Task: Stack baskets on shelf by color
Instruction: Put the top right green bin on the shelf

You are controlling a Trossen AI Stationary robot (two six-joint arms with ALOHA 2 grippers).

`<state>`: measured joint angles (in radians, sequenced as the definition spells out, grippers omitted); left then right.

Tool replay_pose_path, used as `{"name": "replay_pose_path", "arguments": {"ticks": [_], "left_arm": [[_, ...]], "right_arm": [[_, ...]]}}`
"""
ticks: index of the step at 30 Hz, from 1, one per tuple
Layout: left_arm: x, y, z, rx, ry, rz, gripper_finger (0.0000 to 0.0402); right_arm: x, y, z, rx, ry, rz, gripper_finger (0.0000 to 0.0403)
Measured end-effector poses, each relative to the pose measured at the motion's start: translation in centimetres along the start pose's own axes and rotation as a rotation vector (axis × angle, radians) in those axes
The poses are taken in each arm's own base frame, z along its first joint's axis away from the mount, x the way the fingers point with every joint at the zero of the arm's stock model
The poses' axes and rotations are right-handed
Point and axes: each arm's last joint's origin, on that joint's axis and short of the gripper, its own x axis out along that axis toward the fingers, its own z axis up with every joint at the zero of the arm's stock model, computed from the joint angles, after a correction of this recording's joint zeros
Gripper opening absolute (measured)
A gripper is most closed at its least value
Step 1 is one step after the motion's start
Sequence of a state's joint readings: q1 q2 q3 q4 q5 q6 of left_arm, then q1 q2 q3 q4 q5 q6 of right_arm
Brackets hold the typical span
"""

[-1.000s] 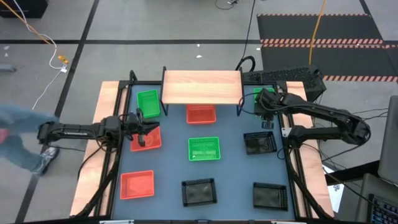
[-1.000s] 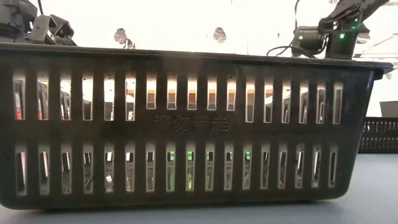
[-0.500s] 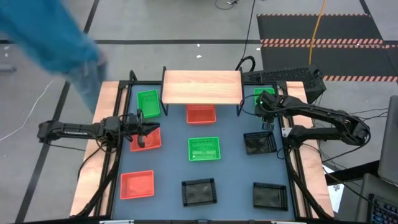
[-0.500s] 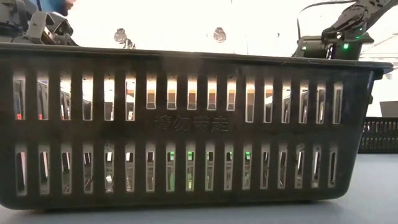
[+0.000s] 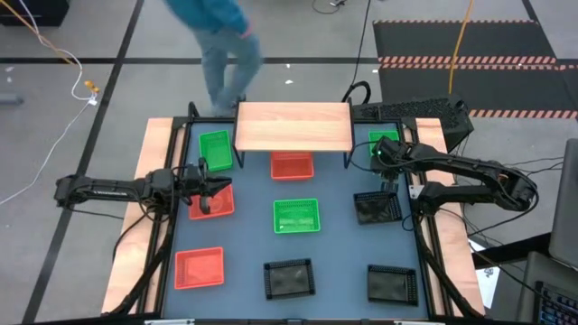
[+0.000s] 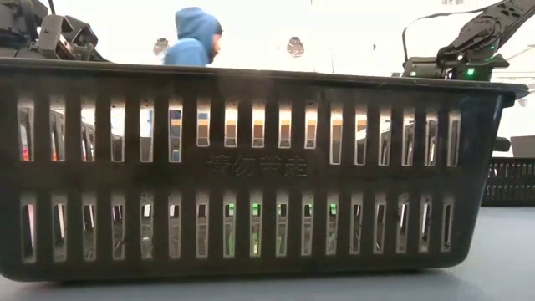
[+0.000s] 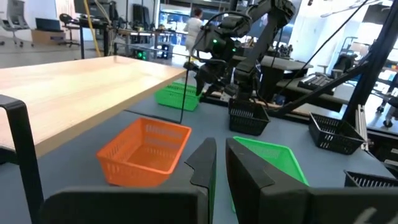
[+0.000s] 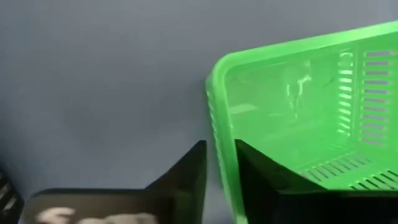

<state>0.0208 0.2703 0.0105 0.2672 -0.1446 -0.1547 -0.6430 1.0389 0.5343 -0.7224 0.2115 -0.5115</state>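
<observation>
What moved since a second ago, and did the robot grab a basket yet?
The right gripper slid a little nearer the green basket beside the shelf, and its jaws now straddle that basket's rim. It isn't lifted yet. A person in blue walked from the table's left side to behind it. The left gripper stayed over a red basket. No basket moved.

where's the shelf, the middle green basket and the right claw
shelf (image 5: 293, 125), high view, middle of its wooden top
middle green basket (image 5: 296, 216), high view, its floor
right claw (image 8: 219, 163), right wrist view, gap between its fingertips, astride a green basket's wall
</observation>
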Motion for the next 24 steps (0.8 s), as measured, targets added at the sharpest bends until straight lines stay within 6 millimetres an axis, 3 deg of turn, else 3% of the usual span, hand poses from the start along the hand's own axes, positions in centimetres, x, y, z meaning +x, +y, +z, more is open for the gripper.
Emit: {"name": "replay_pose_path", "arguments": {"ticks": [3, 9, 15, 24], "left_arm": [[0.0, 0.1, 0.0, 0.001, -0.003, 0.020, 0.0037], [0.0, 0.2, 0.4, -0.016, -0.054, 0.095, 0.0037], [0.0, 0.4, 0.5, -0.015, -0.069, 0.138, 0.0037], [-0.1, 0.8, 2.0, 0.003, -0.182, 0.185, 0.0037]], "right_arm": [[-0.1, 0.0, -0.1, -0.001, 0.013, 0.008, 0.0012], [-2.1, -1.1, 0.5, 0.097, 0.055, -0.079, 0.0003], [-6.9, -3.7, 2.1, 0.110, 0.033, -0.344, 0.0002], [-14.9, -8.4, 6.8, 0.051, -0.120, -0.514, 0.0001]]}}
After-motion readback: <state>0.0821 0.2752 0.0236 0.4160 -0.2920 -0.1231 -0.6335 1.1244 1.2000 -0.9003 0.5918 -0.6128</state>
